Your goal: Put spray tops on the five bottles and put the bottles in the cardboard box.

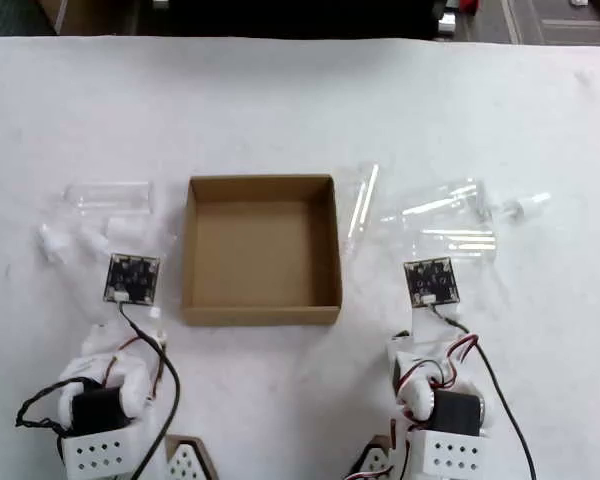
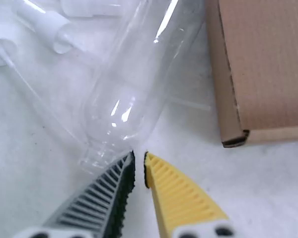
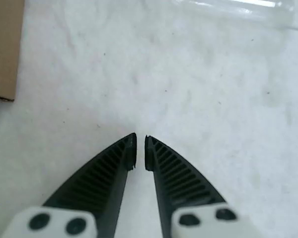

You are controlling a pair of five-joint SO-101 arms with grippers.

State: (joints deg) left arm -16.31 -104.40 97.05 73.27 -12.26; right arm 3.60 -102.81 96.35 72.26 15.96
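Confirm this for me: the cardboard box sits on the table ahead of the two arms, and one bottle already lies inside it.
Wrong on the bottle: the high view shows the cardboard box empty, with the bottles lying on the table on either side of it. The rest stands.

The cardboard box [image 1: 262, 314] is coloured plain brown. The table [image 1: 280, 100] is covered in white. The bottles [image 2: 134, 84] are clear, with bright streaks of light on them. The spray tops [image 2: 49, 27] are white. On the left gripper [image 2: 139, 158], one finger is coloured yellow and the other grey with a black edge. Both are ribbed. The right gripper [image 3: 140, 144] is black and ribbed.
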